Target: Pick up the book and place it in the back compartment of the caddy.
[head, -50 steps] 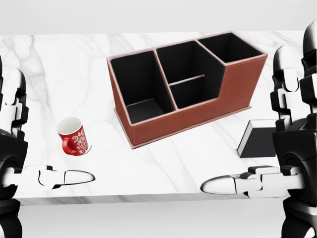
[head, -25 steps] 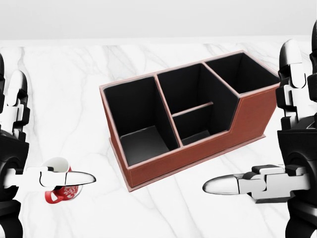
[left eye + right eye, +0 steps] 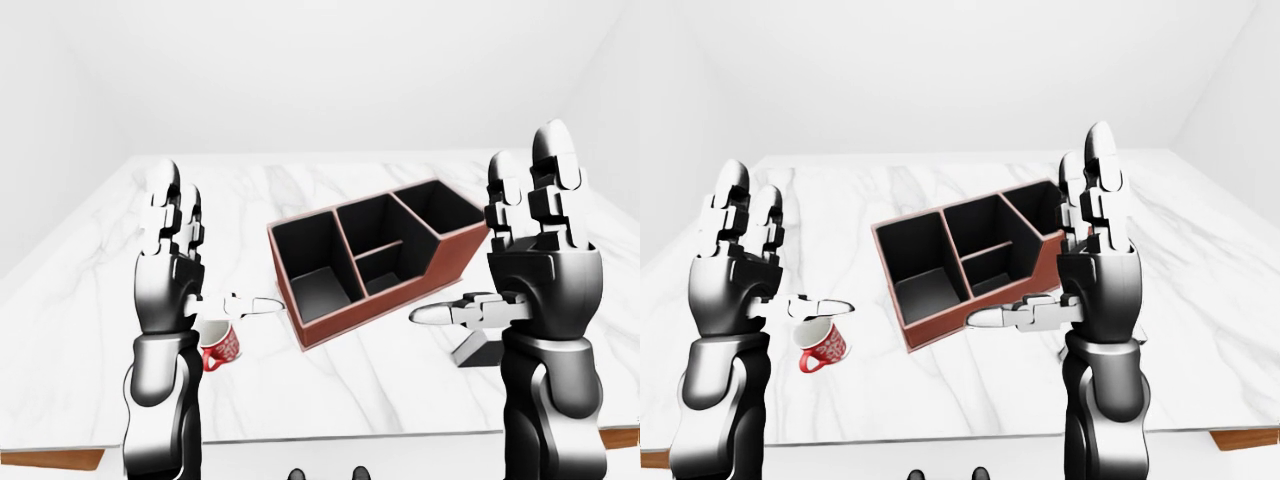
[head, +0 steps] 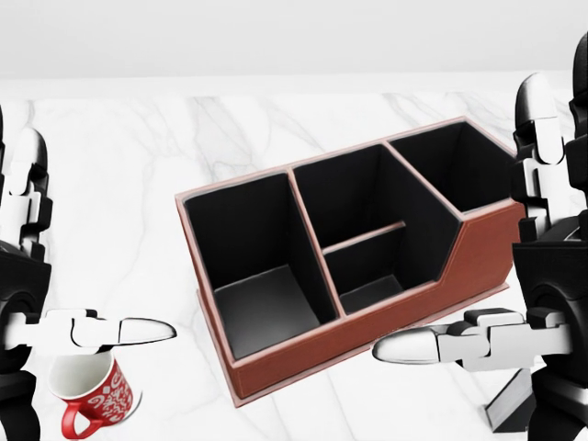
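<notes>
A brown caddy (image 4: 303, 344) with black compartments stands slantwise on the marble table (image 4: 119, 184). It has one large bay at the left, two small ones in the middle and a taller one at the upper right. The dark book (image 3: 482, 348) lies right of the caddy, mostly hidden behind my right hand; only a corner (image 4: 511, 406) peeks out in the head view. My left hand (image 3: 200, 265) and right hand (image 3: 500, 265) are raised on either side of the caddy, fingers upright and thumbs pointing inward. Both are open and hold nothing.
A red patterned mug (image 4: 96, 395) stands left of the caddy, just under my left thumb. The table's near edge (image 3: 330, 438) runs along the bottom of the left-eye view. White walls lie beyond the table.
The camera has moved closer: caddy, mug and book slid down the head view and grew larger. The book went to the bottom right corner. Both hands kept their pose.
</notes>
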Controlling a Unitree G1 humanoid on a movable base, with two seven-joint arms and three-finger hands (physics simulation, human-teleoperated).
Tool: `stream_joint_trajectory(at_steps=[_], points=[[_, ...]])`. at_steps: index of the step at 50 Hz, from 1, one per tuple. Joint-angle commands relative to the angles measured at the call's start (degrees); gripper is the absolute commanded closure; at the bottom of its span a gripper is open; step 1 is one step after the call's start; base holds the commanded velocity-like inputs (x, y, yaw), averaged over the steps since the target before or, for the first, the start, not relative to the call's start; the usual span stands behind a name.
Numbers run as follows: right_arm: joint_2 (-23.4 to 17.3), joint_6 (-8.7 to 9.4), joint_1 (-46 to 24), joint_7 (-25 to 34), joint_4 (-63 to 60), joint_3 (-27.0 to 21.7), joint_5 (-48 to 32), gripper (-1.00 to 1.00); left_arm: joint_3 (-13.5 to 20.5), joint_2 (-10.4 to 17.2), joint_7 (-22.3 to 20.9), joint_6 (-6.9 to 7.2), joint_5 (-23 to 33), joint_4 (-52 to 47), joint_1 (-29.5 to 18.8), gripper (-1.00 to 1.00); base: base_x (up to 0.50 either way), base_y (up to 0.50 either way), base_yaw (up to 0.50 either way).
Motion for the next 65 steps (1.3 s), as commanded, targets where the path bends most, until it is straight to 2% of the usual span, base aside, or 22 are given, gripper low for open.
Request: stream_joint_trajectory(at_steps=[1, 5, 15, 17, 30, 45, 46, 53, 54, 57, 65], points=[[0.1, 0.0, 0.0, 0.3, -0.2, -0.2, 0.1, -1.0, 0.0, 0.0, 0.0, 0.0, 0.0, -0.6, -0.1, -1.0, 0.5, 0.0, 0.0], [0.0, 0.0, -0.1, 0.0, 0.0, 0.0, -0.2, -1.0, 0.0, 0.0, 0.0, 0.0, 0.0, -0.5, -0.1, -1.0, 0.5, 0.0, 0.0], [-0.3, 0.0, -0.9, -1.1, -0.1, -0.1, -1.7, -1.0, -0.1, -0.1, -0.1, 0.0, 0.1, -0.1, 0.0, -1.0, 0.0, 0.0, 0.0], [-1.2, 0.0, -1.0, -1.1, -0.7, 0.2, -4.0, -1.0, -0.1, -0.1, -0.1, 0.0, 0.1, -0.1, 0.0, -1.0, 0.0, 0.0, 0.0], [-2.7, 0.0, -1.9, 3.4, -2.5, -0.9, -14.5, -1.0, -0.4, -0.2, -0.1, 0.0, 0.3, 0.1, 0.2, -1.0, 0.0, 0.0, 0.0], [-4.3, 0.0, -3.0, 8.5, -3.5, -4.3, -21.0, -1.0, -0.1, -0.1, -0.1, 0.0, 0.2, 0.1, 0.1, -1.0, 0.0, 0.0, 0.0], [-5.4, 0.0, -2.8, 9.3, -3.5, -4.6, -22.4, -1.0, 0.0, -0.1, -0.1, 0.0, 0.1, -0.2, -0.1, -1.0, 0.0, 0.0, 0.0], [-5.9, 0.0, -2.8, 13.2, -3.9, -6.0, -26.6, -1.0, 0.0, 0.0, 0.0, 0.0, 0.1, 0.1, -0.3, -1.0, 0.0, 0.0, 0.0], [-10.8, 0.0, 0.1, 18.0, -6.1, -5.8, -32.3, -1.0, -0.1, 0.0, 0.1, 0.0, 0.2, 0.4, -0.3, -1.0, 0.0, 0.0, 0.0], [-8.7, 0.0, -0.7, 21.9, -6.1, -6.7, -36.5, -1.0, -0.1, 0.0, 0.1, 0.0, 0.3, 0.7, -0.3, -1.0, 0.0, 0.0, 0.0], [-6.7, 0.0, -1.2, 25.2, -6.3, -8.0, -39.9, -1.0, -0.3, 0.0, 0.0, 0.0, 0.5, 0.5, 0.0, -1.0, 0.0, 0.0, 0.0]])
